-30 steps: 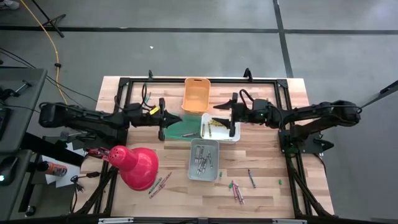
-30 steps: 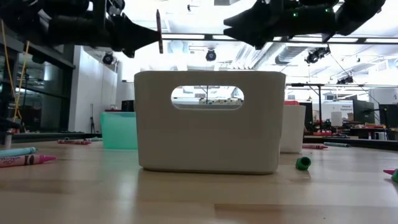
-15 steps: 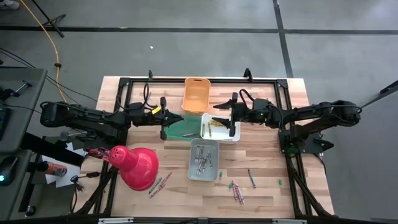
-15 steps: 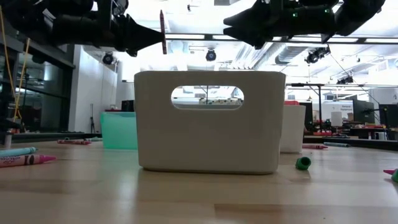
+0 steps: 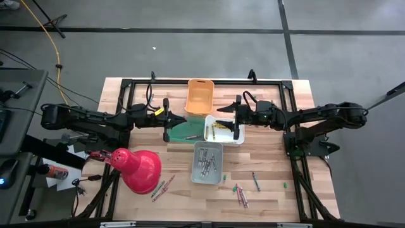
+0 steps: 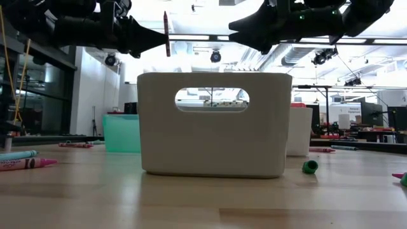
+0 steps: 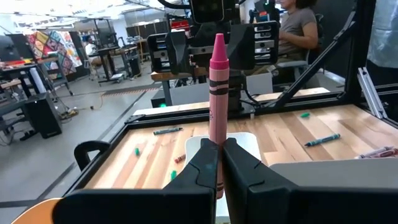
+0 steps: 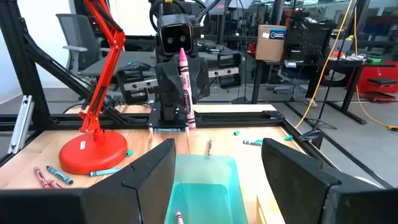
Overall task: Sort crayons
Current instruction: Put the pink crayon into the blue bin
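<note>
My left gripper (image 5: 166, 120) hovers over the left end of the green bin (image 5: 185, 131), shut on a pink crayon (image 7: 217, 93) that stands upright. My right gripper (image 5: 220, 120) hangs open over the white bin (image 5: 235, 135) and faces the left one, with nothing between its fingers (image 8: 149, 180). The right wrist view shows the pink crayon (image 8: 184, 87) in the left gripper across the green bin (image 8: 205, 183). Loose crayons (image 5: 240, 193) lie flat on the table near its front edge. More crayons lie in the grey bin (image 5: 207, 162) and the white bin. My left gripper pinches the pink crayon's lower part (image 7: 216, 138) between its two fingers. The fingers lie level, coming from the table's left, and cross the crayon. The crayon stands upright with its tip (image 7: 218, 40) up, lifted clear above the bins.
An orange bin (image 5: 199, 96) stands at the far middle. A red desk lamp (image 5: 136, 168) lies at the near left, with crayons (image 5: 161, 188) beside it. A black frame (image 5: 126, 88) runs around the table's edges. People sit in the room beyond the table.
</note>
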Controlling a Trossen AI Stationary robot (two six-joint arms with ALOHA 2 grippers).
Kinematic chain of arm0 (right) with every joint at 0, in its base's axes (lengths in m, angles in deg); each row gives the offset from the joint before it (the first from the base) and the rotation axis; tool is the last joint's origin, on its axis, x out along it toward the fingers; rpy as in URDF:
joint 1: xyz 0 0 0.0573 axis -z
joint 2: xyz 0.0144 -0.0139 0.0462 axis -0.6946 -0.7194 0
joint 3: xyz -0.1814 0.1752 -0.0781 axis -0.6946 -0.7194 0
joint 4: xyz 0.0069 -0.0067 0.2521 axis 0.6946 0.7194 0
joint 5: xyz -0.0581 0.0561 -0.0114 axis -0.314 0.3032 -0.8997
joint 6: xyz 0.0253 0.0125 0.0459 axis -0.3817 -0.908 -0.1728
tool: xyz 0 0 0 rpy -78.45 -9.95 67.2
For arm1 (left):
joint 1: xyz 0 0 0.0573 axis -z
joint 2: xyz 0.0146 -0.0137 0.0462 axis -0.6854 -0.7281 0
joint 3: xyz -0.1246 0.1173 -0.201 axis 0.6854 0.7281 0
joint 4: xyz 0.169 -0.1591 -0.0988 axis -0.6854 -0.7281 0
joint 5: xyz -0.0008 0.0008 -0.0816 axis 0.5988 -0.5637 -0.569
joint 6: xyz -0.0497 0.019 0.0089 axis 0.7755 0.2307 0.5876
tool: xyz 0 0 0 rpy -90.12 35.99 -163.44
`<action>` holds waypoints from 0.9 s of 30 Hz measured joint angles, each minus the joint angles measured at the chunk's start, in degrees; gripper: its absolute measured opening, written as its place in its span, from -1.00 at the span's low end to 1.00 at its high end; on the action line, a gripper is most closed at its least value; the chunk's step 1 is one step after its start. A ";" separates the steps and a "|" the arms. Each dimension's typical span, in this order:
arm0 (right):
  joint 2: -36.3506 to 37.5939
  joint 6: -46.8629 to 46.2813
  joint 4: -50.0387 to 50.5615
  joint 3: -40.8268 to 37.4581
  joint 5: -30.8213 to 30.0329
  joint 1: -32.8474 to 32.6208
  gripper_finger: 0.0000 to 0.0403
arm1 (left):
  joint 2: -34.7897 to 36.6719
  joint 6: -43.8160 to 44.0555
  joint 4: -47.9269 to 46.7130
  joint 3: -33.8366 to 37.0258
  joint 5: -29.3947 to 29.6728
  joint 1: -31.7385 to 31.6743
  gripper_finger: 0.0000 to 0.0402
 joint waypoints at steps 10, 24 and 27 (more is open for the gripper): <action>-0.02 0.25 -0.02 0.02 0.00 0.00 0.16 | 0.02 0.00 -0.88 0.00 0.00 0.00 -1.00; -0.02 1.20 -0.02 0.02 -0.02 0.00 0.16 | 0.04 2.72 -20.99 -6.14 5.75 0.32 -1.00; -0.02 1.20 -0.02 0.02 -0.02 0.00 0.16 | -1.44 3.66 -36.40 -10.92 11.75 1.10 -1.00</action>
